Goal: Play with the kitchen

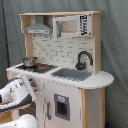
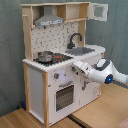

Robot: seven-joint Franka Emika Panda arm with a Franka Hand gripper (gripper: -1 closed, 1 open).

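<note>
The kitchen (image 1: 65,50) is a tall white and light-wood toy unit, seen in both exterior views (image 2: 50,40). It has a black faucet (image 2: 75,39), a grey sink (image 2: 82,50), a small pot (image 2: 45,56) on the stovetop, a hood (image 2: 49,21) and an oven door (image 2: 64,95). My white arm comes in from the second exterior view's right. The gripper (image 2: 75,67) is at the front panel just below the counter, beside the knobs (image 2: 56,76). In the first exterior view the gripper (image 1: 32,83) sits at the lower left against the same panel.
An upper cabinet door (image 2: 98,11) stands open at the top of the unit. A grey curtain (image 2: 10,60) hangs behind. The unit stands on wooden boards (image 2: 100,112). The arm's base (image 1: 20,122) fills the first exterior view's lower left corner.
</note>
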